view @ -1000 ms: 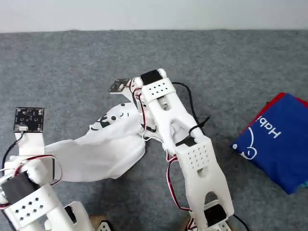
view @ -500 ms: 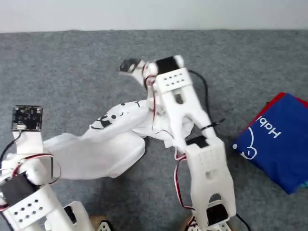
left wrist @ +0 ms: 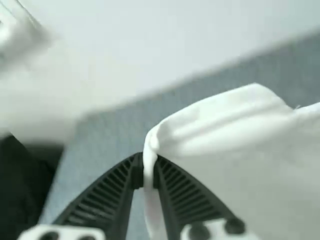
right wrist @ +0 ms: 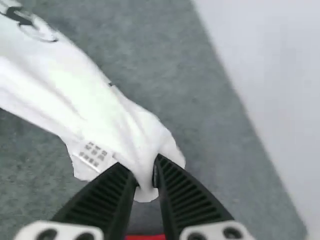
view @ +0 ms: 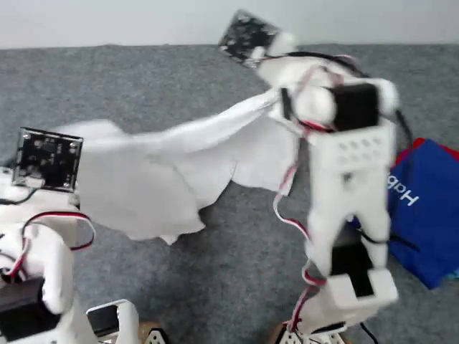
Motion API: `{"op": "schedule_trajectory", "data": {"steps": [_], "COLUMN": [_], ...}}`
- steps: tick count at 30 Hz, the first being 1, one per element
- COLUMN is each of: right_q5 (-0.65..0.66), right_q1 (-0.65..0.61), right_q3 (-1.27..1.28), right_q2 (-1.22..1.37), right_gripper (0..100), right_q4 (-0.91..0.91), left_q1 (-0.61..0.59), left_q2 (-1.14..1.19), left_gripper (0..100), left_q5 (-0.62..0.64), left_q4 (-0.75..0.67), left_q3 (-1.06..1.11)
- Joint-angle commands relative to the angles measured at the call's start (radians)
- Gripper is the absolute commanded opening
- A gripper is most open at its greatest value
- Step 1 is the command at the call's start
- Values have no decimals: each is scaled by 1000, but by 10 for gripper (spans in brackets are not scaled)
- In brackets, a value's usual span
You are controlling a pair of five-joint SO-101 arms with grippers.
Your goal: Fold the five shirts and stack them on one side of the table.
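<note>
**High view.** We look steeply down from a fixed camera above the grey felt-covered table. The arm bases lie at the lower edge of the frame and a pale wall strip runs along the top.

**Left wrist view.** We sit close behind the left arm's black ribbed gripper, facing along its fingers toward table and wall.

**Right wrist view.** We sit equally close behind the right arm's black ribbed gripper, facing down onto the table.

All three views share the limp white cloth shirt.
</note>
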Motion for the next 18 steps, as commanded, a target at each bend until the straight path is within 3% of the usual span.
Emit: {"op": "schedule_trajectory", "data": {"steps": [1, 6, 18], "right_q5": [12, 31, 68], "right_q1": [67, 104, 226], "right_q3": [-51, -51, -51], "right_q2": [-160, -309, -553], "right_gripper": [9, 9, 9], "right_q4": [36, 21, -58], "left_q1": [12, 57, 189], "left_q2": [-2, 38, 242], "left_gripper": [15, 15, 15], "left_q5": [-8, -106, -176], "left_q4": [-192, -315, -311], "left_q3": [-102, -191, -638]}}
